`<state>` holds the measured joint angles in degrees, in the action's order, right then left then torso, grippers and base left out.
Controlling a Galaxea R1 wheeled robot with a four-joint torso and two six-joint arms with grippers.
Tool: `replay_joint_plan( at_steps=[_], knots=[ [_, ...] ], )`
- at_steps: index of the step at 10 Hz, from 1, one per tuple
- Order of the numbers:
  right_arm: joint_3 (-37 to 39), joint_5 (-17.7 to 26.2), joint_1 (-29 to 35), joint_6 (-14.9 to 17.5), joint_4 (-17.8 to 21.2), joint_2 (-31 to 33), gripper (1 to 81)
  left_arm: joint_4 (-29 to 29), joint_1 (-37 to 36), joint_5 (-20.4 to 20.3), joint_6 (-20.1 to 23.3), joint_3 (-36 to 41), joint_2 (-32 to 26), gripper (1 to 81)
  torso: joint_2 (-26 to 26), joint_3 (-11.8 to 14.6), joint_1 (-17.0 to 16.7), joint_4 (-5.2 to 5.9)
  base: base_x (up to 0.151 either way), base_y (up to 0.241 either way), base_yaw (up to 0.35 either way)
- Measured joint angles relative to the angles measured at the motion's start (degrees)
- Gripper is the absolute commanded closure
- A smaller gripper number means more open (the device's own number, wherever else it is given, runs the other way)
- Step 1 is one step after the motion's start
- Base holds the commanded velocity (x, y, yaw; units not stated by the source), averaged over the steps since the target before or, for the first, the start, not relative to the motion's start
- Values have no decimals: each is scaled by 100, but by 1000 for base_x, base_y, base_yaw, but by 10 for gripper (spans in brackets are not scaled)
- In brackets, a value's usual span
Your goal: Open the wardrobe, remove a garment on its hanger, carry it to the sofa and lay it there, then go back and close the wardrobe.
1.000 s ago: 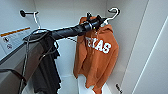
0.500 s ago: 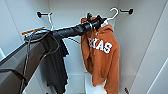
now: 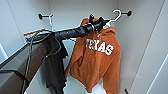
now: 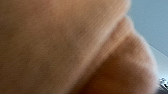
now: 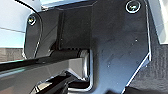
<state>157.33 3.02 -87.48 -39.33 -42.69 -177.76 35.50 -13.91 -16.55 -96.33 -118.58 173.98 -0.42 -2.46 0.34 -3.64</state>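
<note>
wardrobe (image 3: 150, 37) open | my left gripper (image 3: 96, 22) at the hoodie (image 3: 97, 62) neck, grip unclear | hanger (image 3: 115, 15) hook off the rod, hoodie inside on the right | sofa trip, closing left

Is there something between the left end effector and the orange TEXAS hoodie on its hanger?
Nothing visible stands between them. In the head view the left end effector is already at the hoodie's collar, just below the white hanger. The dark garment hangs off to the side, under the arm, not in the path.
</note>
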Motion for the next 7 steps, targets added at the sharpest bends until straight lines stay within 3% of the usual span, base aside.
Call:
replay_joint_plan(
  at_steps=[2,5,7],
  knots=[
    [-2,0,-30,2,-2,-5,10,-2,79,-20,-48,232,63,811,-2,356,0,0,0,0,0],
    [-9,0,-59,2,-2,-2,10,-55,245,-450,-532,435,105,811,-11,468,-15,0,0,0,0],
    [-9,0,-59,2,-2,-2,10,-74,658,-518,-701,435,96,811,-9,457,-13,0,0,0,0]
  ],
)
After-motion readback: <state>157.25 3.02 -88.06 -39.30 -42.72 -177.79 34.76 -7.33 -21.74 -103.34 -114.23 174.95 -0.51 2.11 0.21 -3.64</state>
